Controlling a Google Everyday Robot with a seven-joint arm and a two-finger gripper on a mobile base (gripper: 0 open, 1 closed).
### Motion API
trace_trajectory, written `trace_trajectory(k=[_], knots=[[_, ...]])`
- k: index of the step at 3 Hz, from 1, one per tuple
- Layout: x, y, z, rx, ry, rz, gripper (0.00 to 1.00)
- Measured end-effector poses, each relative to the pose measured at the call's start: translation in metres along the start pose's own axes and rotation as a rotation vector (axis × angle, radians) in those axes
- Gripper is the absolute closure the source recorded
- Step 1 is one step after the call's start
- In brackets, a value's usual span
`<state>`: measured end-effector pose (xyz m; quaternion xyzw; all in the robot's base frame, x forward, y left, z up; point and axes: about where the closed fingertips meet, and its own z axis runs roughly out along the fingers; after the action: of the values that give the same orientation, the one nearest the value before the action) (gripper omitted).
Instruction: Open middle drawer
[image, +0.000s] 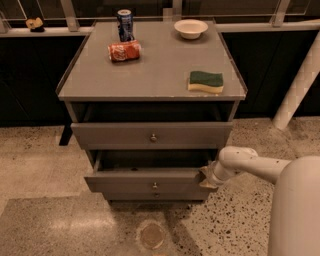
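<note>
The grey cabinet (150, 75) shows two flat drawer fronts, each with a small round knob. The upper front (115, 136) stands out a little, with a dark gap above it. The lower one, the middle drawer (120, 182), is pulled out further, and its dark inside (150, 159) shows. Only a thin strip of the drawer below it shows. My gripper (207, 177) is at the right end of the middle drawer's front, touching its corner, at the end of the white arm (250, 162) that reaches in from the right.
On the cabinet top lie a green-and-yellow sponge (206, 81), a tipped red can (124, 51), an upright blue can (125, 24) and a white bowl (190, 28). A white post (297, 90) stands at the right. Speckled floor (45, 200) lies in front.
</note>
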<state>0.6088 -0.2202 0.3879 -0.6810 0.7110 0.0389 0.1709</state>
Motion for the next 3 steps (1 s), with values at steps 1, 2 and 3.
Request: trace_trajectory(k=[1, 2, 3], knots=[[-0.002, -0.001, -0.006, 0.0, 0.0, 0.0, 1.0], [-0.002, 0.009, -0.017, 0.021, -0.001, 0.016, 1.0], [-0.002, 0.009, -0.017, 0.021, -0.001, 0.016, 1.0]])
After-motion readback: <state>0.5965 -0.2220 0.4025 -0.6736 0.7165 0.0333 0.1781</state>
